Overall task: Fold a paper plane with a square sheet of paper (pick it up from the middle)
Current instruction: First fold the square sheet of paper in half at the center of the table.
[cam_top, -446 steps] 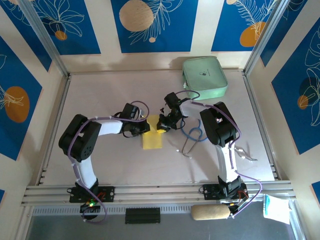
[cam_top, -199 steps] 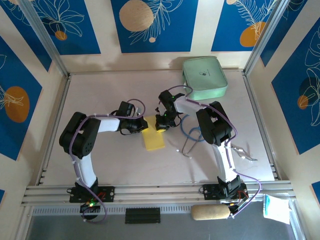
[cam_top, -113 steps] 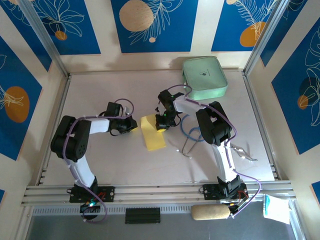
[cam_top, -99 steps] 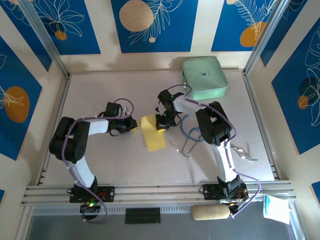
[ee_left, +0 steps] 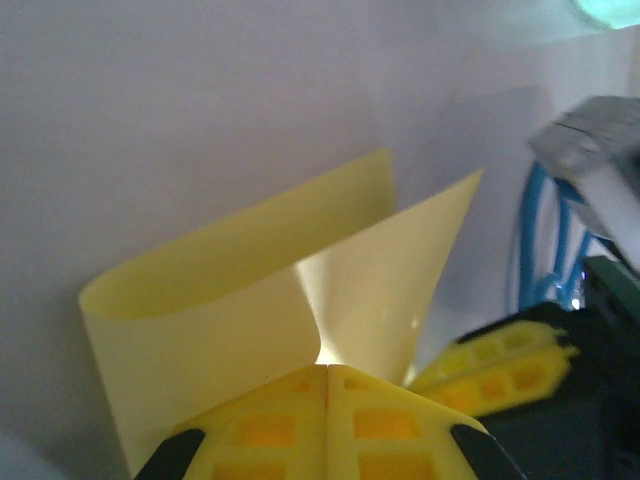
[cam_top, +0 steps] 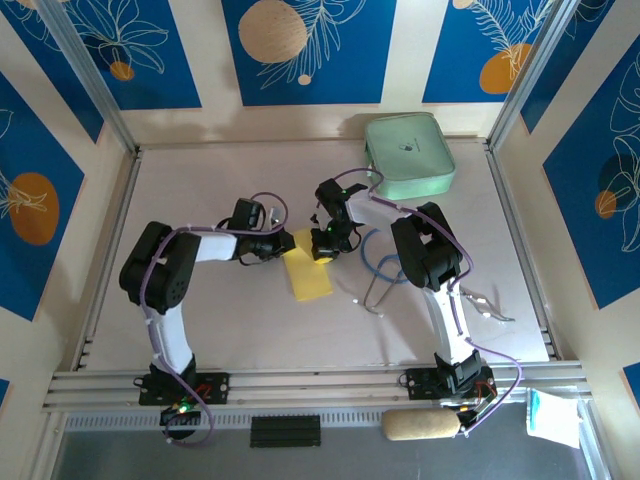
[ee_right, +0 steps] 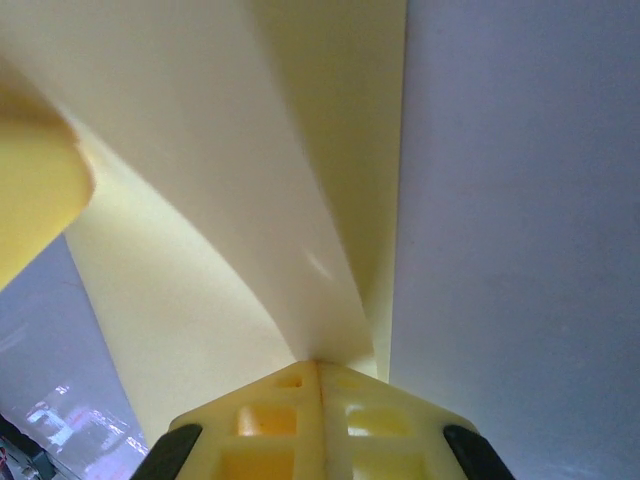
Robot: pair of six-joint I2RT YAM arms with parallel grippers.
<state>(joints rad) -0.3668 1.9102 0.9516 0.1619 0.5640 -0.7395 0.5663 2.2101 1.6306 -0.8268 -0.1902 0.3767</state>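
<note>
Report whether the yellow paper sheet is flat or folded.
Folded over, not creased: the yellow paper sheet bends in a curve, two layers showing, touched by the left pincer and pinched by the right pincer.

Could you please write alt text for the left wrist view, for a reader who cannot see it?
The left gripper, its yellow fingers shut, touches a yellow sheet of paper that curls up in a loop over the pale table. At the right, the right gripper meets the same sheet, with a blue cable behind it.
</note>
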